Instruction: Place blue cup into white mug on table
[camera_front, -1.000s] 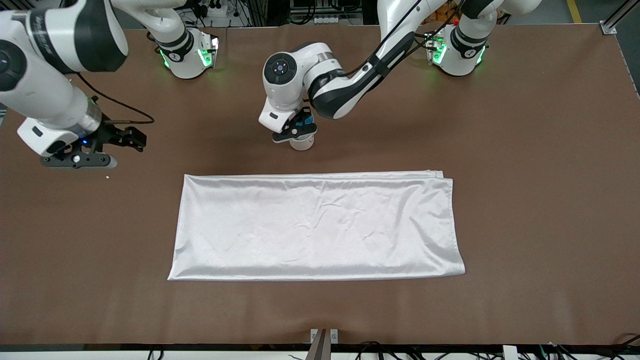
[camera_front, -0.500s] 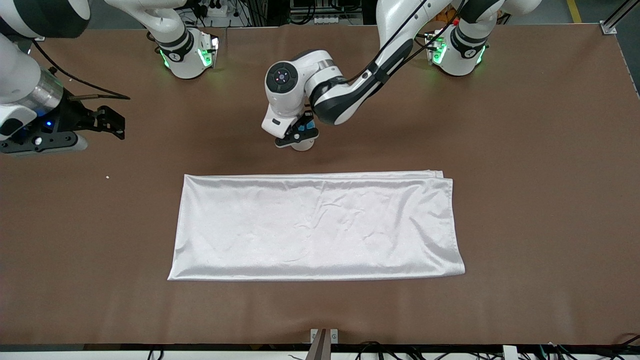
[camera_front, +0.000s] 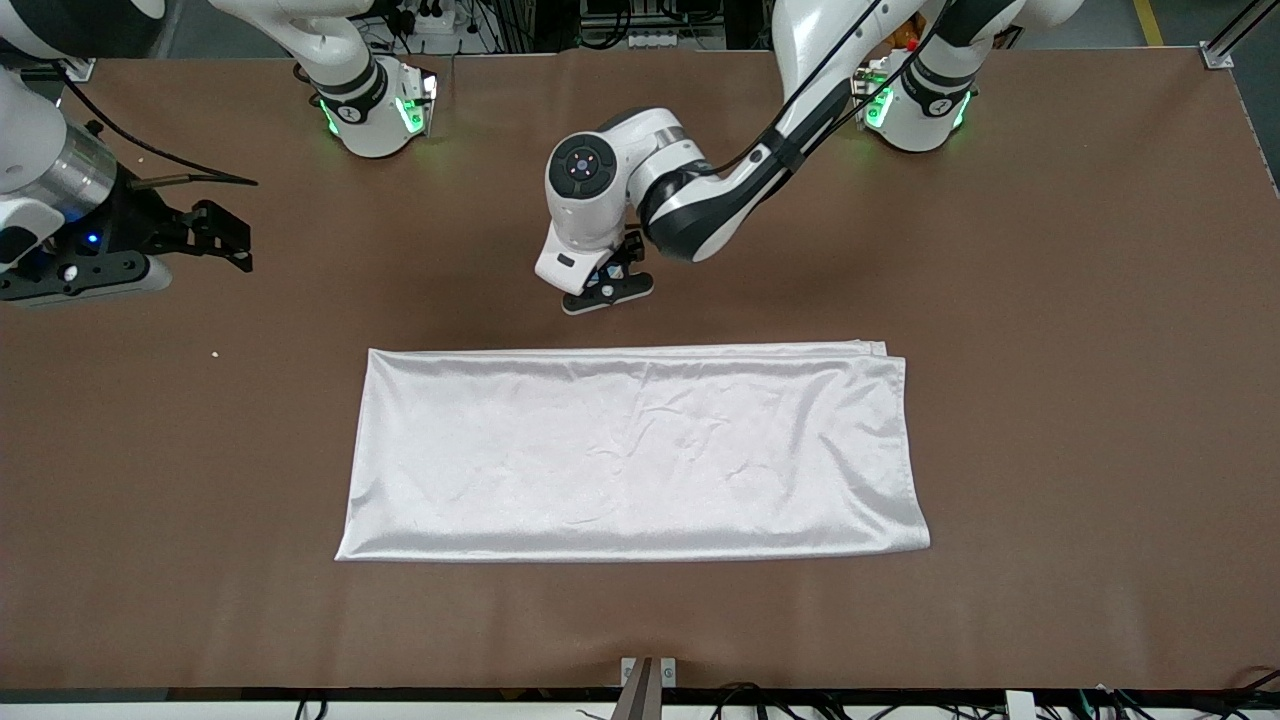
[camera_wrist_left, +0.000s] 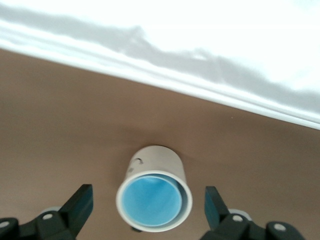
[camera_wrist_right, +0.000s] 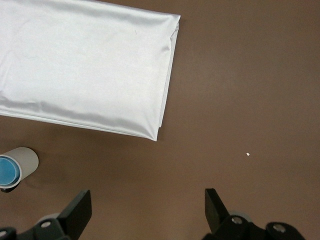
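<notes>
- Tabletop (camera_front: 1050, 400), plain brown, carries everything. Landmark: the white cloth (camera_front: 630, 450), a folded rectangle spread flat at its middle.
- White mug (camera_wrist_left: 155, 187) stands upright on the tabletop just off the cloth's long edge on the robots' side, apart from the cloth. Hidden under the left arm in the front view; seen in both wrist views.
- Blue cup (camera_wrist_left: 152, 201) sits inside the white mug, mouth up, its rim about level with the mug's rim. It looks seated and slightly off-centre in the mug. The placing looks done.
- Left tool (camera_wrist_left: 149, 202) is directly over the white mug, released: jaws spread wide, above the mug's rim, touching neither mug nor cup.
- Right tool (camera_wrist_right: 147, 207) waits over bare tabletop, well off the cloth's short edge at the right arm's end; jaws spread, nothing between them. A small white speck (camera_wrist_right: 248, 154) lies on the tabletop near it.
- Risk, as judged: low; the mug stands below the left tool's fingers, so a sideways pull-away would clear the rim.
</notes>
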